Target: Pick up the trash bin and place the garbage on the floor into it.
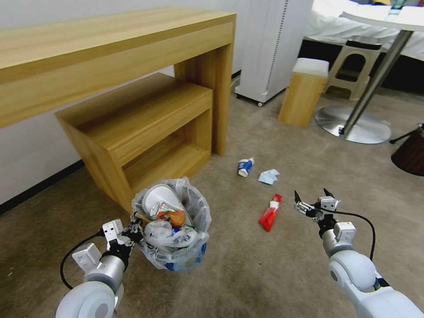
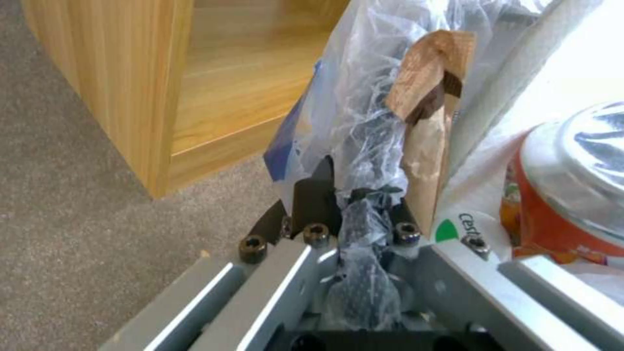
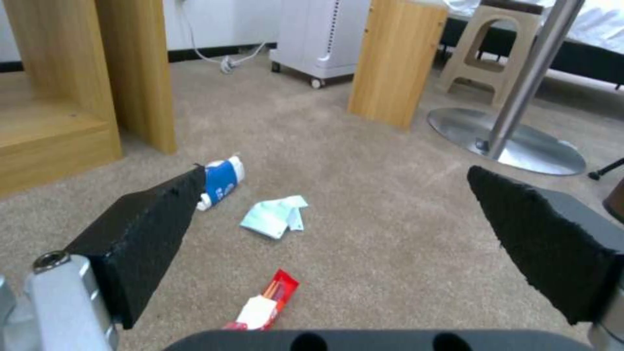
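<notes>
Trash bin (image 1: 174, 229), small and bag-lined, sits at lower left on the carpet (image 1: 247, 274) in front of the wooden shelf unit (image 1: 141, 128), held at its rim by the left gripper (image 1: 131, 233), whose fingers are clamped on the crinkly liner and rim edge. It is well filled: a white slipper (image 1: 161, 198), a crushed can (image 1: 173, 217), a wooden stick (image 1: 142, 216) and wrappers. Judged light but top-heavy; the liner is slippery, so the rigid rim is the sound hold. Remaining litter lies to the right: a blue-white cup (image 1: 245, 167), a tissue (image 1: 268, 176) and a red wrapper (image 1: 270, 213), all light and soft. The right gripper (image 1: 314, 199) hovers high above the floor, short of the wrapper, fingers wide apart.
</notes>
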